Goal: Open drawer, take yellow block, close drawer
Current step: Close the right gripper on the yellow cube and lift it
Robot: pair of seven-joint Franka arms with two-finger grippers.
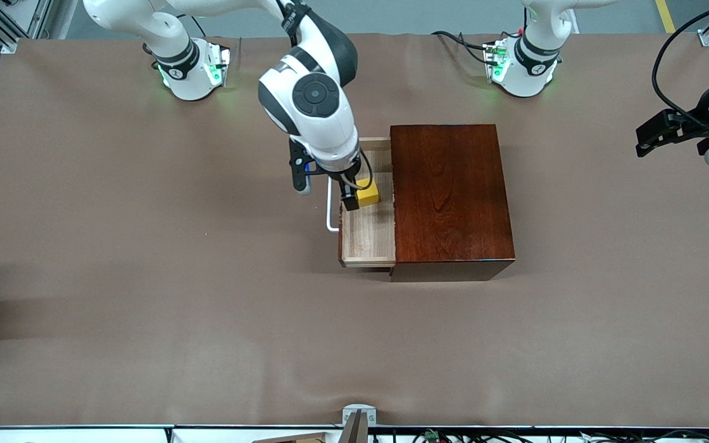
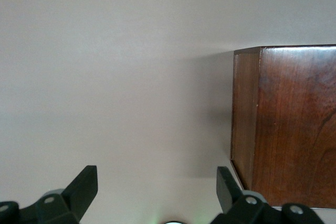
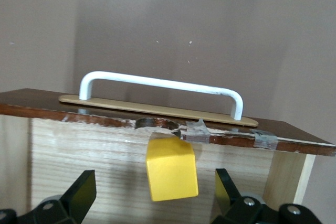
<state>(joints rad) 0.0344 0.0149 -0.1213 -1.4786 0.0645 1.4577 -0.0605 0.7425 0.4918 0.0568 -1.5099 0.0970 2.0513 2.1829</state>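
Front view: one drawer (image 1: pixel 367 231) stands pulled out of one wooden box (image 1: pixel 450 197) mid-surface (image 1: pixel 145 277), one yellow block (image 1: pixel 367 192) inside it. The right gripper (image 1: pixel 354 200) hangs over the block. The left gripper (image 1: pixel 659 132) waits at the surface's edge.

Left wrist view: jaws spread wide, empty, beside the box (image 2: pixel 286 124).

Right wrist view: jaws apart, flanking the block (image 3: pixel 171 170), not gripping; one white handle (image 3: pixel 163 85).

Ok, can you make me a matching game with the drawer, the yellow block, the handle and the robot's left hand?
Things:
1. drawer
2. yellow block
3. handle
4. left hand

Clues:
A. white
B. open, over the bare table at the left arm's end
C. pulled out of the wooden box
D. in the drawer, between the open fingers of the right hand

Pairs: 1-C, 2-D, 3-A, 4-B
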